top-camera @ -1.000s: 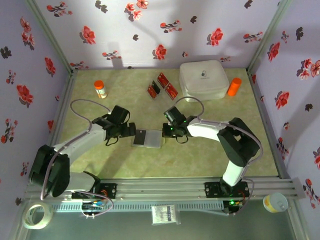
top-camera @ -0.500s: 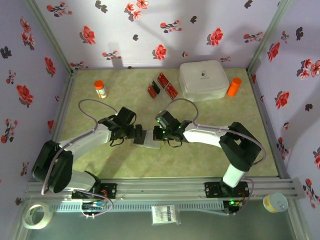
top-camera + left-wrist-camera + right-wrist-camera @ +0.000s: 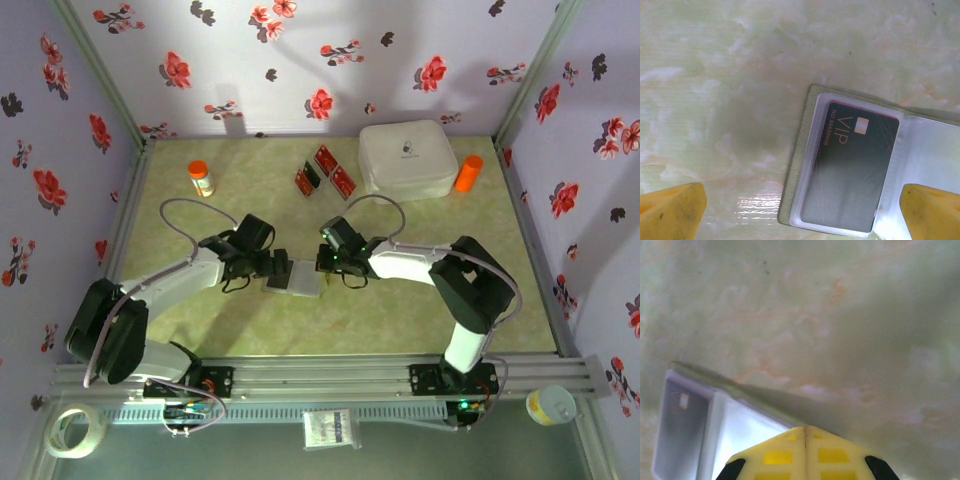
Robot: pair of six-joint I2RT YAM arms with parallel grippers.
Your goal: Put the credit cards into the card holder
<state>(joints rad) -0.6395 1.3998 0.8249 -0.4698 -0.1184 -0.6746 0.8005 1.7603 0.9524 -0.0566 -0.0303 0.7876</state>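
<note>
The card holder (image 3: 294,279) lies open and flat on the counter (image 3: 200,230), between the two grippers. The left gripper (image 3: 277,268) is at the holder's left edge and the right gripper (image 3: 322,266) is at its right edge.

In the left wrist view, the left gripper (image 3: 801,212) is spread wide, with one yellow fingertip (image 3: 670,210) on bare counter to one side and the other over the clear sleeves on the far side. The olive rim of the card holder (image 3: 797,165) and one sleeve sit in the gap between the fingers. Nothing is clamped. That sleeve holds a dark card (image 3: 855,170) marked VIP.

In the right wrist view, the right gripper (image 3: 805,440) has its fingers pressed together with only a thin seam between them. It is right at the olive edge of the card holder (image 3: 730,430). Whether that edge is pinched between the fingers cannot be told. The dark card (image 3: 680,430) shows at the sleeve farthest from these fingers.

The red credit cards (image 3: 326,159) lie in a loose group of three on the counter, well beyond both grippers towards the back wall. Just to their right is a big white box (image 3: 405,158). An orange cylinder (image 3: 468,173) stands beside that box, far to the right of the right gripper. A small bottle with an orange cap (image 3: 201,178) stands well beyond the left gripper, to its left.
</note>
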